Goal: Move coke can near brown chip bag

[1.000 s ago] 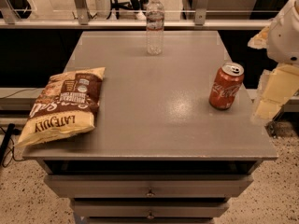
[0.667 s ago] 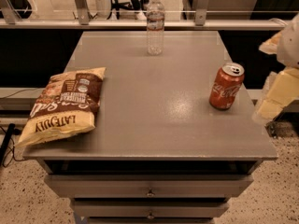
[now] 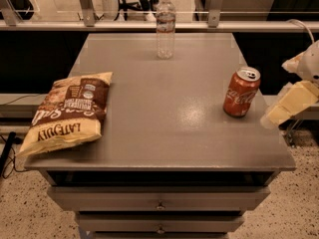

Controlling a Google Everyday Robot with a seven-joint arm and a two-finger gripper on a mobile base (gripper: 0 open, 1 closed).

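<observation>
gripper [image 3: 280,110] beside upright coke can [image 3: 241,92], not touching

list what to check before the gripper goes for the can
1. Can upright, on the right side of the table: ok.
2. Gripper close to the can: ok. It hangs just off the table's right edge, beside the can and apart from it.
3. Can in grasp: not ok, it stands free.
4. Way from can to bag free: ok. The bottle stands at the far edge, out of line.
5. Bare spot right of the bag to set the can: ok.
</observation>
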